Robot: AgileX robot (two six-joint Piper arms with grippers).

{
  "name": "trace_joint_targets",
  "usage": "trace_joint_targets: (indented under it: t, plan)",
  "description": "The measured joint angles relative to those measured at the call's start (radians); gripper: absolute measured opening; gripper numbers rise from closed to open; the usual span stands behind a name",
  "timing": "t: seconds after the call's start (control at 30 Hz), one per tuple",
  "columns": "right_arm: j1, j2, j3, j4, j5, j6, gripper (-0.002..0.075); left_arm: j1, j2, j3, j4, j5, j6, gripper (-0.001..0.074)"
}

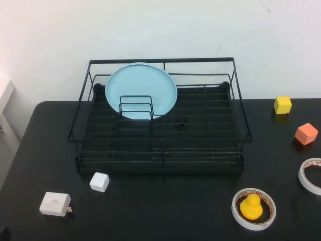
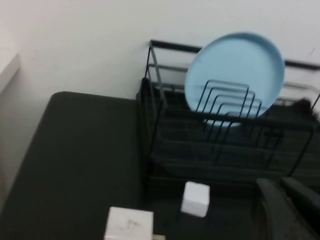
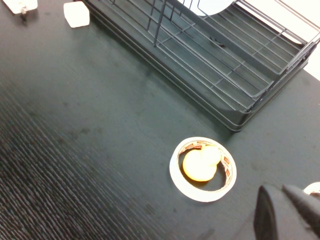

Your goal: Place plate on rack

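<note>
Round pale-blue plate [image 1: 141, 90] stands upright in black wire rack [image 1: 160, 150]; my left gripper [image 2: 287, 207] and right gripper [image 3: 282, 212] sit clenched, empty, clear of rack — placement looks done, nothing next but parking.

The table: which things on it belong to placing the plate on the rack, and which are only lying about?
Job:
- plate, upright in the rack
- left gripper and right gripper, both shut, holding nothing

Lying about:
- yellow duck inside tape roll
- second tape roll
- white cube
- white adapter
- yellow cube
- orange block
</note>
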Motion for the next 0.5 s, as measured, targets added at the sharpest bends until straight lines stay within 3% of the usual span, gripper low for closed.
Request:
trace_joint_targets:
  t: [0.3,0.5]
  plan:
    - [0.0,0.0,0.0,0.002,0.0,0.0,0.0001,0.0,-0.022,0.0,0.127,0.151,-0.168,-0.0001]
    - [0.0,0.0,0.0,0.004,0.0,0.0,0.0001,0.0,-0.022,-0.002,0.133,0.16,-0.163,-0.0001]
